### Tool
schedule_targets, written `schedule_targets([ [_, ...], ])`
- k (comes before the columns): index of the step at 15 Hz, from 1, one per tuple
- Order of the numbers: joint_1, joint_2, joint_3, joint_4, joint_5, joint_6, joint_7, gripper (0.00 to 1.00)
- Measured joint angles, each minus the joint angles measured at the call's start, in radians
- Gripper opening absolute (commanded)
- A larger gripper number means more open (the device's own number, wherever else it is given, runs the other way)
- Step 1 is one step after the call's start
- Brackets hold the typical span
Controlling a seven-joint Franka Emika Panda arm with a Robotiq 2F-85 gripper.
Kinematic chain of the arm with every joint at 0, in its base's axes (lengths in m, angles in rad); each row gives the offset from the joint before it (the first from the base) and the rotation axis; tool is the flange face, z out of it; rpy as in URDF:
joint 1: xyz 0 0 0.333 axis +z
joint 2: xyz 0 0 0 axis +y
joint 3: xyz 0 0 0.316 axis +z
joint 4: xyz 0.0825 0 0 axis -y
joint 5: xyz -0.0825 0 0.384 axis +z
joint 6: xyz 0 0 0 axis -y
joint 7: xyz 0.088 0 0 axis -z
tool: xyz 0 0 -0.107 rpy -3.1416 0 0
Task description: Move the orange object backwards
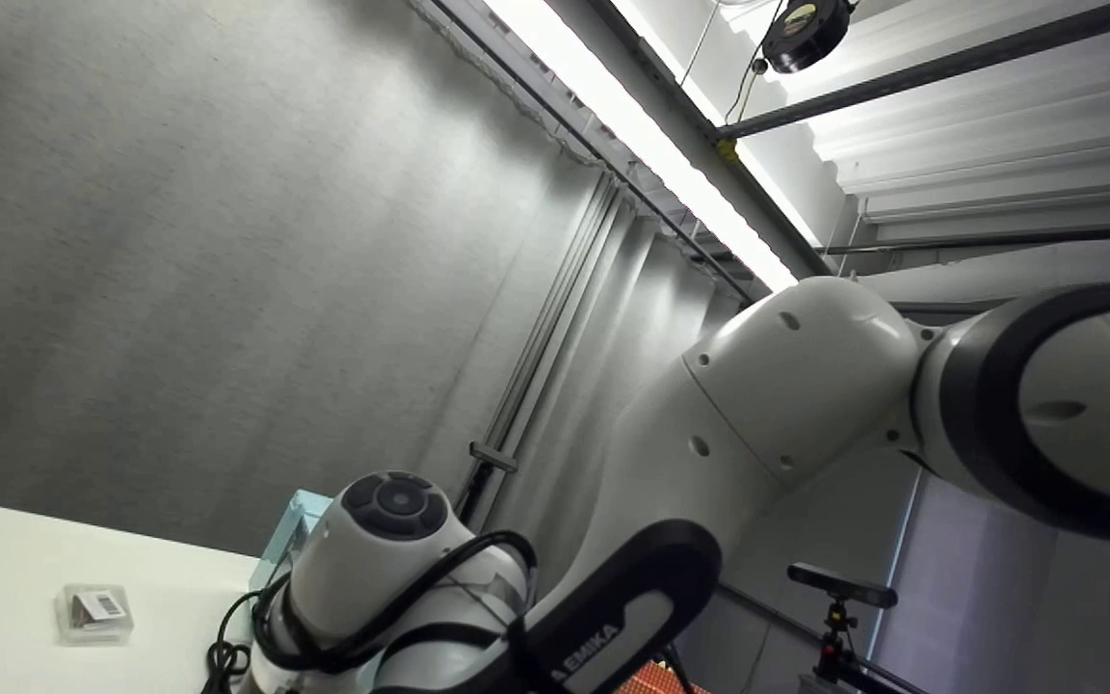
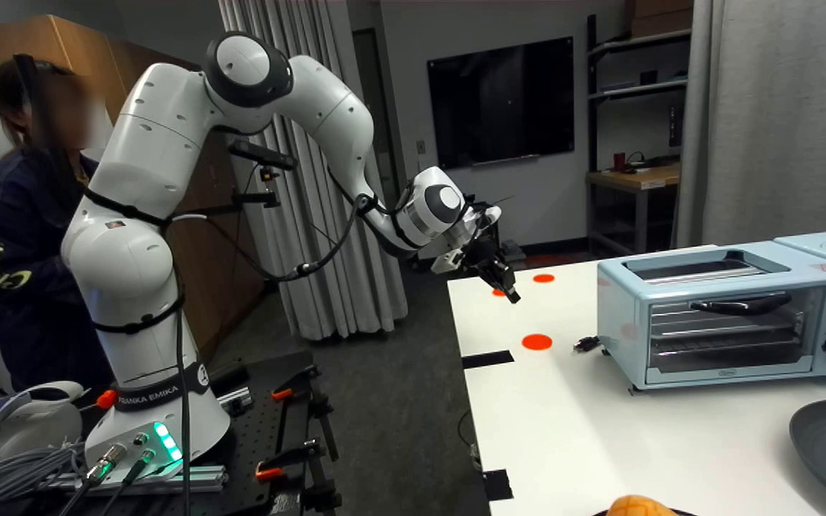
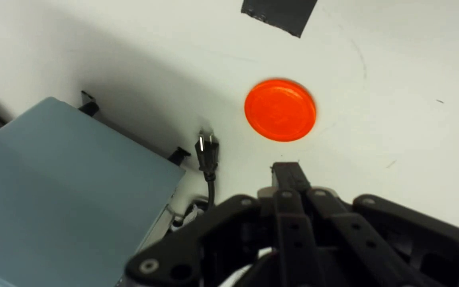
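Ceiling lamp (image 1: 647, 140) blown out to white, curtain (image 1: 276, 270) unevenly lit, soft shadow (image 3: 134, 103) cast on table (image 3: 393, 119) beside oven (image 3: 66, 179), faint sheen caught on orange disc (image 3: 280, 111), face (image 2: 63, 111) blurred, gripper (image 3: 292, 175) slightly out of focus

Plug (image 3: 207, 155) and toaster oven (image 3: 66, 171) obstruct 1 side of the orange disc (image 3: 280, 110); the tabletop (image 3: 397, 115) opposite has room.
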Motion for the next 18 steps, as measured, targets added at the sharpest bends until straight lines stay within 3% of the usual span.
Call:
schedule_targets([
  [9, 0.002, -0.347, -0.018, -0.309, -0.002, -0.082, 0.002, 0.00],
  [14, -0.001, -0.522, -0.071, -0.415, -0.009, -0.153, 0.005, 0.00],
  [15, -0.037, -0.555, -0.046, -0.431, -0.021, -0.164, 0.011, 0.00],
  [17, -0.173, -0.617, 0.070, -0.462, -0.037, -0.181, 0.023, 0.00],
  [18, -0.235, -0.649, 0.126, -0.482, -0.036, -0.185, 0.025, 0.10],
])
